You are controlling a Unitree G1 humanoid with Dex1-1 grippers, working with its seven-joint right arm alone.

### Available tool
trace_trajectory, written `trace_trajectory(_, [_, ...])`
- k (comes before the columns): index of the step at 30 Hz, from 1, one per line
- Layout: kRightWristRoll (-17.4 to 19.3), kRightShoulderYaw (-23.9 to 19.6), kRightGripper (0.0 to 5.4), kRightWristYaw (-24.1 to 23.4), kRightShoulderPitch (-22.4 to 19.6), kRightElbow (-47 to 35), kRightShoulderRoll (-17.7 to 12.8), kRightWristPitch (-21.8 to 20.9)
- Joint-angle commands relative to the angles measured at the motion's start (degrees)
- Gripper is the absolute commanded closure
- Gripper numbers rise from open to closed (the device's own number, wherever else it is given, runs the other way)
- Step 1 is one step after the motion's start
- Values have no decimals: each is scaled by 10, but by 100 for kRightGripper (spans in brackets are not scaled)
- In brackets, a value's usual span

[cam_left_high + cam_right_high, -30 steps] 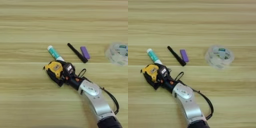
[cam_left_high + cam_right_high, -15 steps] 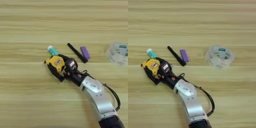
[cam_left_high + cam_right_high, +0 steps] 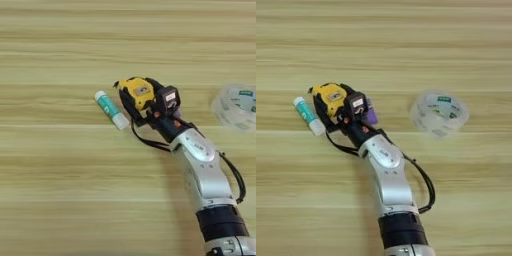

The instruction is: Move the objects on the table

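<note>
My right gripper (image 3: 141, 101) is shut on the yellow-and-black tape measure (image 3: 137, 90), with its black fingers clasping the case on both sides. The arm's black cable trails down in a loop beside the silver forearm (image 3: 202, 162). Just left of the gripper, the white tube with a teal label (image 3: 110, 109) lies slanted on the wooden table (image 3: 60, 190), apart from the measure. The right eye view shows the same grasp on the tape measure (image 3: 329, 96), with the tube (image 3: 308, 116) to its left.
A clear tape roll (image 3: 439, 112) lies to the right of the arm. A small purple object (image 3: 371, 116) peeks out behind the gripper. The forearm comes up from the bottom edge, with a black cable (image 3: 426, 185) looping off its right side.
The gripper has carried the tape measure from in front of the tube up and to the right, so it now sits right of the tube. The tube and tape roll stayed put.
</note>
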Motion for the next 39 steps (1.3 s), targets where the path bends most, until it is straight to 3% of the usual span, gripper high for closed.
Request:
trace_trajectory(1, [0, -17, 131, -19, -65, 15, -5, -43])
trace_trajectory(17, [-18, -27, 131, -27, -122, 184, -14, -95])
trace_trajectory(39, [-48, -13, 131, -18, -129, 235, -17, -96])
